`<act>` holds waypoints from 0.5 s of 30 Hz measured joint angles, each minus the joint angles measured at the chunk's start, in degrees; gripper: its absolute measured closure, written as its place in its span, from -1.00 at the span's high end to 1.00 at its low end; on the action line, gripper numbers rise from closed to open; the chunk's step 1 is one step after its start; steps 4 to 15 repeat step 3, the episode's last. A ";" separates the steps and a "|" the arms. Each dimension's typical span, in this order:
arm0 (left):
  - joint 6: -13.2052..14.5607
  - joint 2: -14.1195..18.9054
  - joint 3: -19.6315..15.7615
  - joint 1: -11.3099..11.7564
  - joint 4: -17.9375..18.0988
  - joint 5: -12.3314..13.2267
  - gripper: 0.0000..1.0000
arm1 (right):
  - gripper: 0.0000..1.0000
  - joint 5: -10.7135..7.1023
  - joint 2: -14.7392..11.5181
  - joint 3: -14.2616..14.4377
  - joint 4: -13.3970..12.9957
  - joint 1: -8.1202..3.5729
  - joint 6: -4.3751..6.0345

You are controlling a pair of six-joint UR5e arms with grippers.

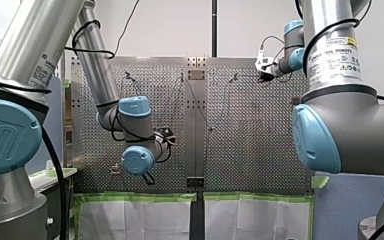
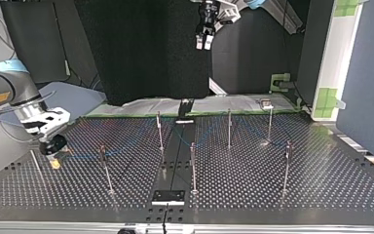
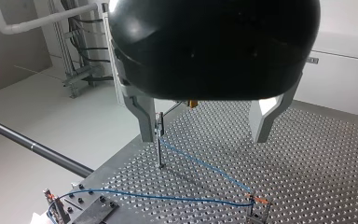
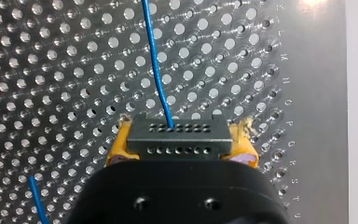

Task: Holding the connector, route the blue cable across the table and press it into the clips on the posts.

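Two right fingers (image 4: pixel 119 143) around one connector (image 4: pixel 177 138)

Posts (image 2: pixel 193 165) stand spread across the table (image 2: pixel 321 180). The cable (image 4: pixel 152 51) runs from the connector (image 4: pixel 177 137), at the top view's left, toward them.

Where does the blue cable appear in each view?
Front view: too thin to make out.
Top view: the blue cable runs from my right pincer, at the left, past posts.
Left wrist view: cable between posts, under my left pincer.
Right wrist view: the cable leaves the gripped connector.
Shared landmark: the perforated table.
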 joint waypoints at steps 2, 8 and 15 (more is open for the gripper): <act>0.00 0.00 0.00 0.00 0.00 0.00 1.00 | -1.00 0.00 0.00 0.00 0.00 0.00 0.00; 0.00 0.00 0.00 0.00 0.00 0.00 1.00 | -1.00 0.00 0.00 0.00 0.00 0.00 0.00; 0.00 0.00 0.00 0.00 0.00 0.00 1.00 | -1.00 0.00 0.00 0.00 0.00 0.00 0.00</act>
